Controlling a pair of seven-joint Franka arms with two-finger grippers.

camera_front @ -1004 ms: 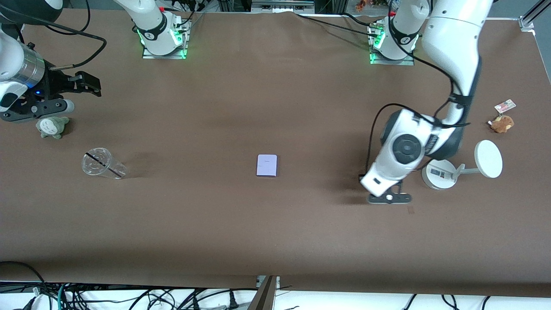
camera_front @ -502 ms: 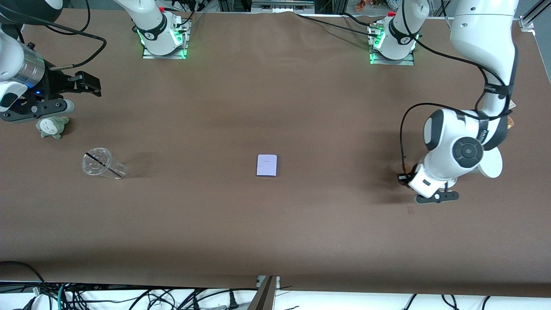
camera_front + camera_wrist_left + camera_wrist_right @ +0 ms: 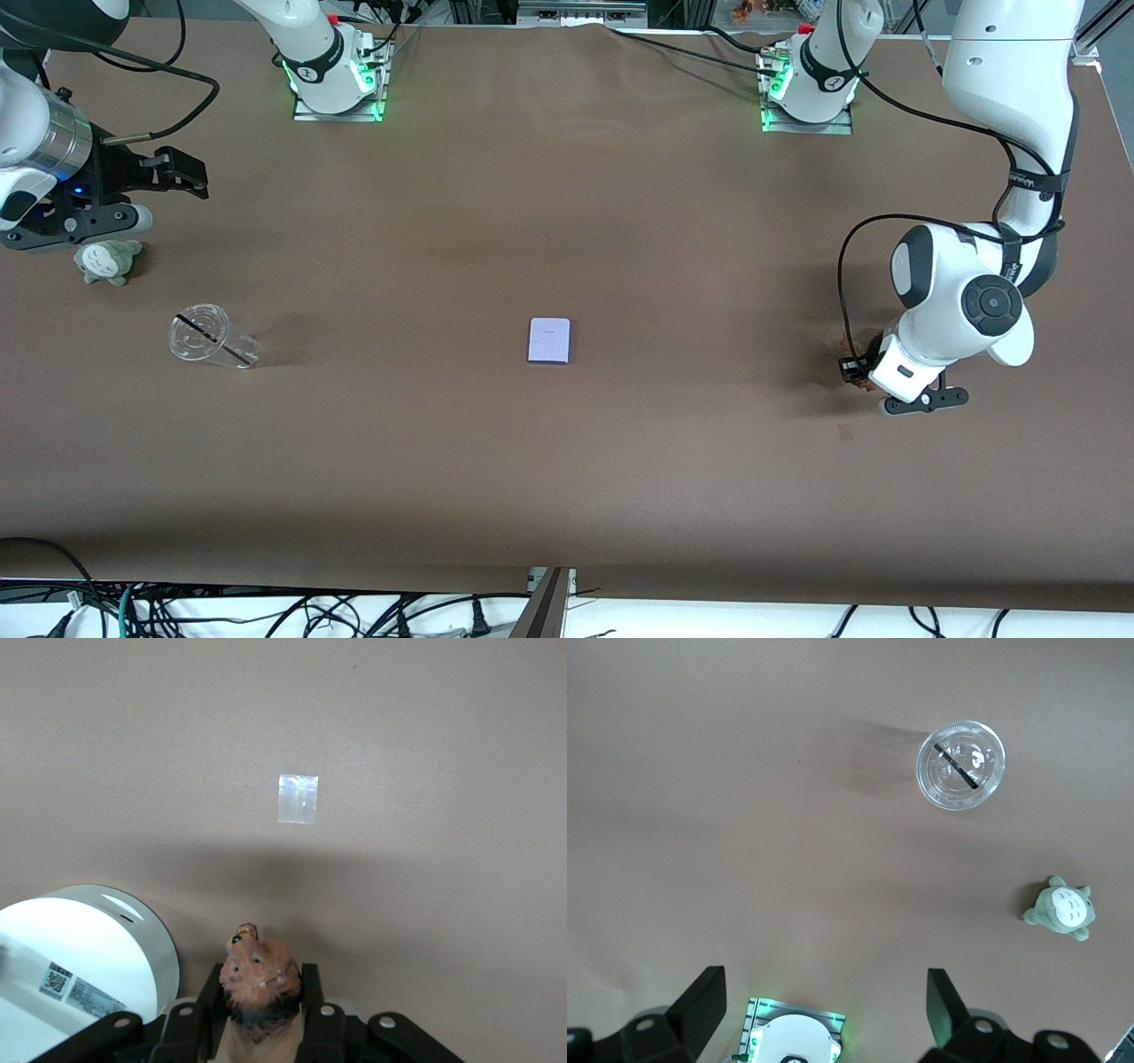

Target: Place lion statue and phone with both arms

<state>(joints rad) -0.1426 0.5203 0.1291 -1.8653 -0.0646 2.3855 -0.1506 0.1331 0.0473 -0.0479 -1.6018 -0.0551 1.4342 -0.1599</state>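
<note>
One phone lies flat on the brown counter, near the middle, with nothing touching it. It is among the things nearest the front camera.

One clear cup lies toward the right arm's end, about as far back as the phone. It seems to be tipped on its side, but that is hard to tell. A thin black stick crosses its mouth; in the right wrist view the cup looks empty but for that stick.

At the left arm's end, the left tool hangs low over the counter. Its fingers are pressed together on one lion, pinching it on both sides, head poking out. Just beside the lion sits one white round stand with a label. A small shiny patch lies on the counter a little way off.

A bit farther back, one green plush sits at the right arm's end. The right tool waits in the air beside it, with its fingers spread wide and nothing between them.

Farthest back stand two arm bases with green lights.
</note>
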